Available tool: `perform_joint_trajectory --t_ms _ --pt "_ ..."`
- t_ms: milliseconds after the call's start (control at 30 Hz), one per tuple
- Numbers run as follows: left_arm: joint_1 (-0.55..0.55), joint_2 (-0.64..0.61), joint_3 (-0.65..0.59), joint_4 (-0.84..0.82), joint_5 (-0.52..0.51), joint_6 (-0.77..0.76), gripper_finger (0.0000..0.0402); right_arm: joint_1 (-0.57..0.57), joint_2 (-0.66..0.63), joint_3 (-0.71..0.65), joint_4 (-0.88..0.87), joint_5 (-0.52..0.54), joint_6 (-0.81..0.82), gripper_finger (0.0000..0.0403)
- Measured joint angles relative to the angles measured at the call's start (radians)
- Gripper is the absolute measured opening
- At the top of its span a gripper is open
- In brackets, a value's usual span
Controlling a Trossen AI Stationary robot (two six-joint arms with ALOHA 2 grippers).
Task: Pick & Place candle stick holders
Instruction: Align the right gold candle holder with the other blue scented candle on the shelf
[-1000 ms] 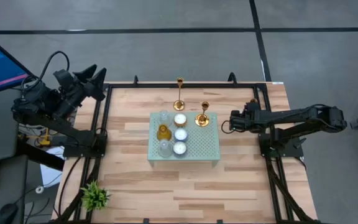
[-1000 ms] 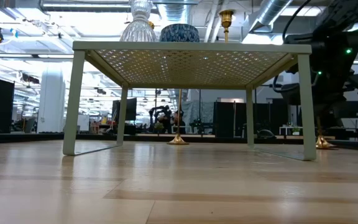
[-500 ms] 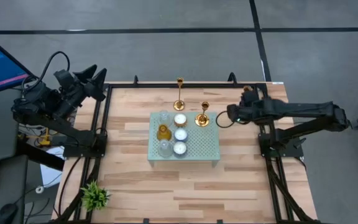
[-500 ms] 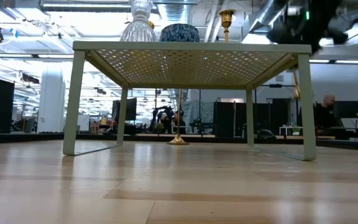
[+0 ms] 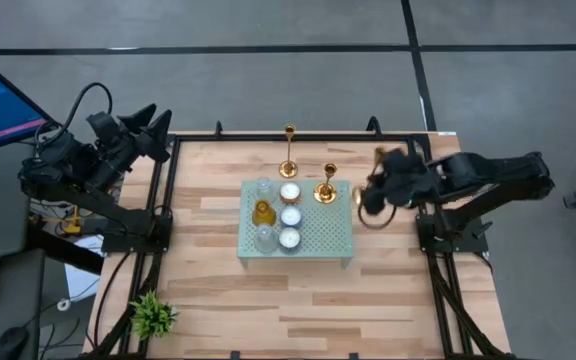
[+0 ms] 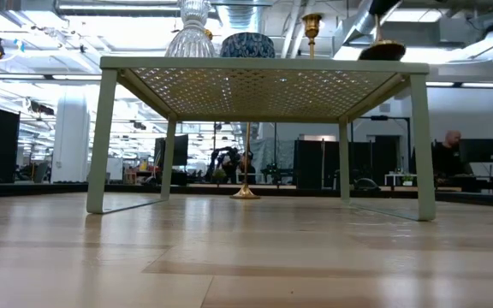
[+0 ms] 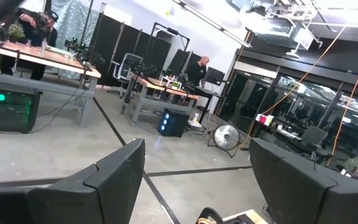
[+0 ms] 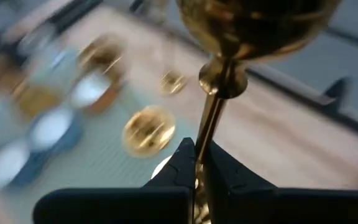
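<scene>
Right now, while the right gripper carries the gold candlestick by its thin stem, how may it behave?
The stem looks polished, so it may slip in the right gripper. Held by so narrow a stem, it could swing. Set down, the candlestick probably tips easily.

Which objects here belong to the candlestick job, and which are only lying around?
Belong to the job:
- candlestick held in the shut right gripper
- candlestick on the rack
- candlestick on the table
- green rack

Lying about:
- tealights
- glass cups
- small plant
</scene>
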Motion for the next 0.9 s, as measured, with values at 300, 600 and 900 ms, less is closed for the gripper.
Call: perform_joint_trajectory --t_ms 300,600,900 --pt "0.000 0.000 0.000 0.000 0.000 -0.002 0.0289 0.128 0.197 0.007 0.154 0.016 -0.171 0.0000" --pt "0.000 0.000 0.000 0.000 0.027 -0.002 0.0289 0.080 0.260 0.007 0.318 0.008 -0.329 0.0000" --pt "-0.001 0.000 0.000 -0.002 0.042 -0.002 0.0289 0.058 0.264 -0.084 0.440 -0.058 -0.370 0.0000"
